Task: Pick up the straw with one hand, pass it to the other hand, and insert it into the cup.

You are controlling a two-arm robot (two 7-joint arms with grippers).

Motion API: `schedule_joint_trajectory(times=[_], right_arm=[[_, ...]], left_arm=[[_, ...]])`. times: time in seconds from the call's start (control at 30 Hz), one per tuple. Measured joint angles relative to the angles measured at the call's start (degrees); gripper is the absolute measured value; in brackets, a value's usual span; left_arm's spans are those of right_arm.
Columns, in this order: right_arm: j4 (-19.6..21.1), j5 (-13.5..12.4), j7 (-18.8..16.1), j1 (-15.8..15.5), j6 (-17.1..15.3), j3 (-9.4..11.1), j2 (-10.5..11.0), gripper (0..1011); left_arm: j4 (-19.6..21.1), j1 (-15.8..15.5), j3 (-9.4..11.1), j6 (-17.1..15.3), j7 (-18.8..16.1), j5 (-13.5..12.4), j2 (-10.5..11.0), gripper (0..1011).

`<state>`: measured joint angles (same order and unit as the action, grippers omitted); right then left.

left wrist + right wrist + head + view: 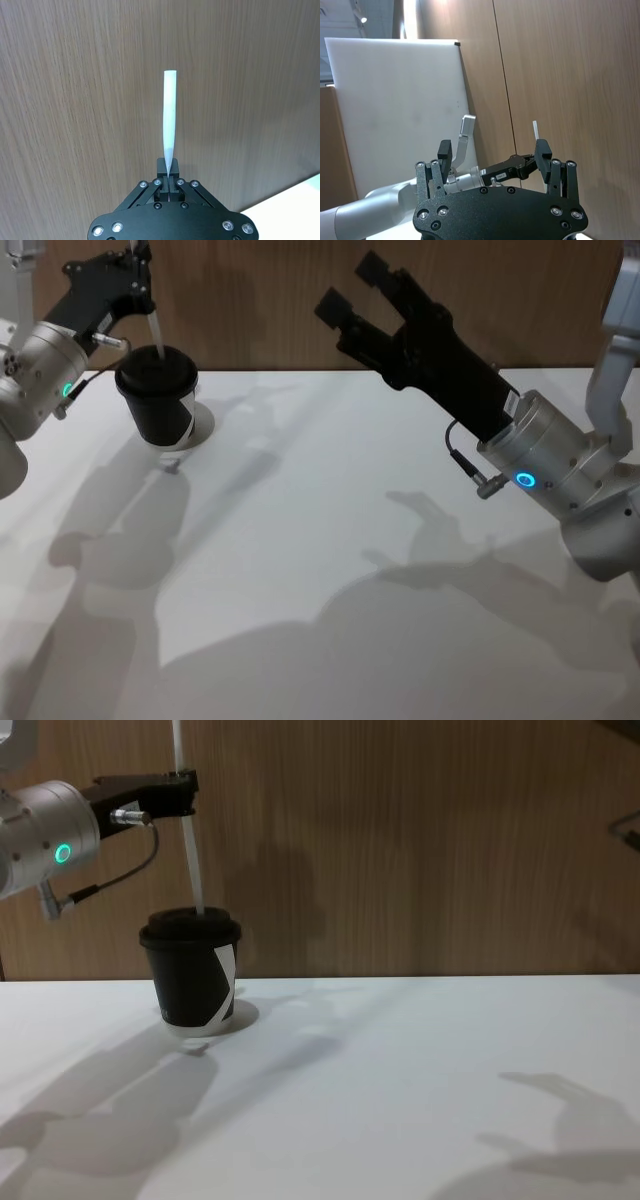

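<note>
Left gripper [183,792] jaws pinch the thin white straw [189,845] mid-length, tip below them at the small black lidded paper cup [192,975]; light, bendy, likely slippery. Right gripper [352,292] jaws spread, empty.

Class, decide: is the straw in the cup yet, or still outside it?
In: the straw's lower end meets the cup's lid centre, held near upright by the left gripper.

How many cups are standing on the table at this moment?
1. The small black paper coffee cup with a domed lid stands on the white table, at its far left side. The left pincer holds the thin white straw above its lid.
</note>
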<state>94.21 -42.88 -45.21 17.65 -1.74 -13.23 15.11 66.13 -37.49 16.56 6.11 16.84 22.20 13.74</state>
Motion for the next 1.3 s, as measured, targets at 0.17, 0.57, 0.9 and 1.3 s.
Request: schedule_joint_trajectory(times=[0.17, 0.57, 0.9, 1.3], right_arm=[[0.0, 0.0, 0.0, 0.0, 0.0, 0.0, 0.0, 1001], [0.0, 0.0, 0.0, 0.0, 0.0, 0.0, 0.0, 1001], [0.0, 0.0, 0.0, 0.0, 0.0, 0.0, 0.0, 1001], [0.0, 0.0, 0.0, 0.0, 0.0, 0.0, 0.0, 1001]], left_arm=[[-0.3, 0.0, -0.2, -0.2, 0.0, -0.2, -0.2, 7], [-0.9, 0.2, -0.5, -0.7, 0.0, -0.8, -0.6, 6], [-1.4, 0.4, -0.8, -1.0, 0.0, -1.3, -1.0, 116], [0.0, 1.5, -1.5, -1.7, -0.2, -1.6, -1.1, 503]])
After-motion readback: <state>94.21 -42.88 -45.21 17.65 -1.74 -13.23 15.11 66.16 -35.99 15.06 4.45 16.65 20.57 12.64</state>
